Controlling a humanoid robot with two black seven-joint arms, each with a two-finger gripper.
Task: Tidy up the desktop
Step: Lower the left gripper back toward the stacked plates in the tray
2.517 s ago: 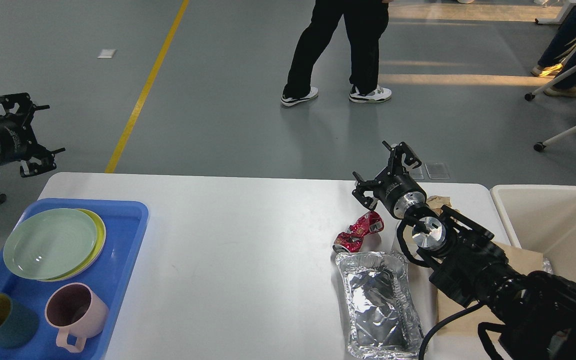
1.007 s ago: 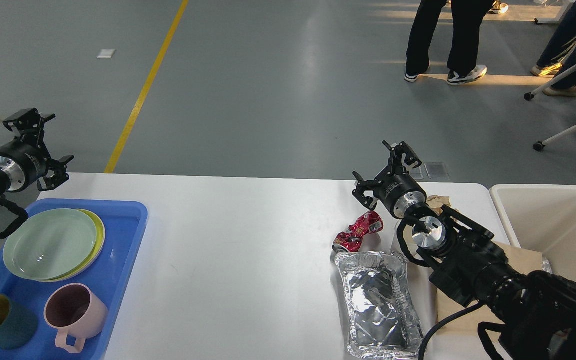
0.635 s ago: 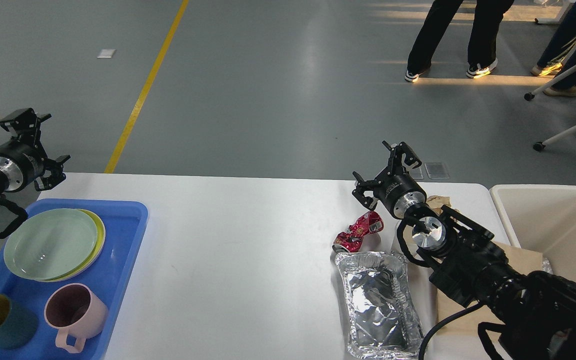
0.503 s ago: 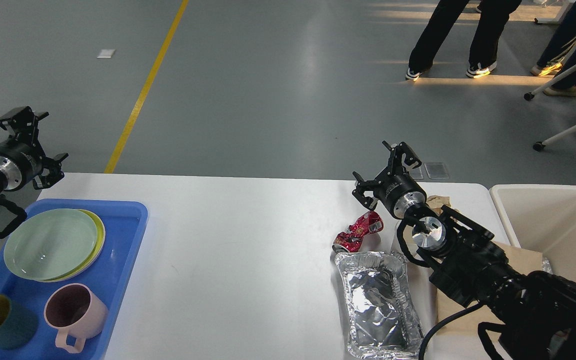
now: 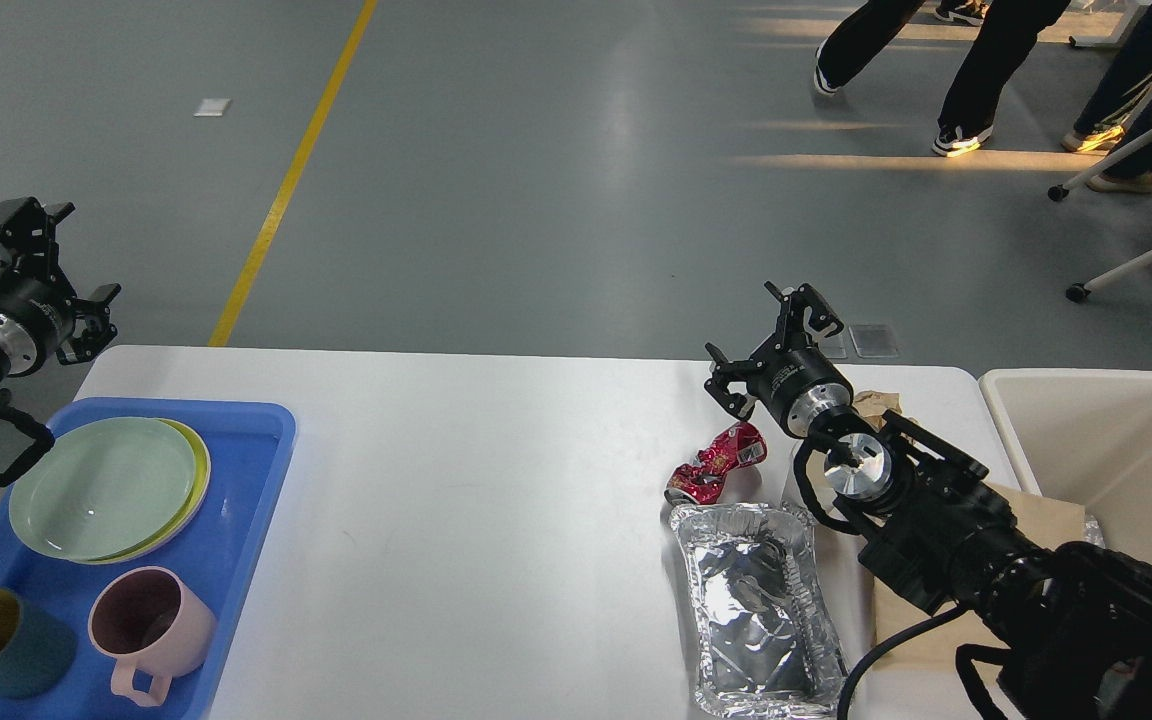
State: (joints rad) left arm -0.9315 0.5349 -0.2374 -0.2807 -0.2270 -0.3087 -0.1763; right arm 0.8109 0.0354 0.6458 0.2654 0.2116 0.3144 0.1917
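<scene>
The large white matte desktop (image 5: 496,520) is seen spanning the view's middle. The right gripper (image 5: 771,345) is held spread and empty above a crushed red can (image 5: 716,465); the left gripper (image 5: 41,265) is spread, empty, off the desktop's far left corner.

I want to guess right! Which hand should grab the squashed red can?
The right hand: it hovers open just behind the crushed red can. The left hand is far off, beyond the blue plastic tray.

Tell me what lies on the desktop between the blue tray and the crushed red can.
Nothing: in the head view, the desktop is bare between the blue tray and the crushed red can.
</scene>
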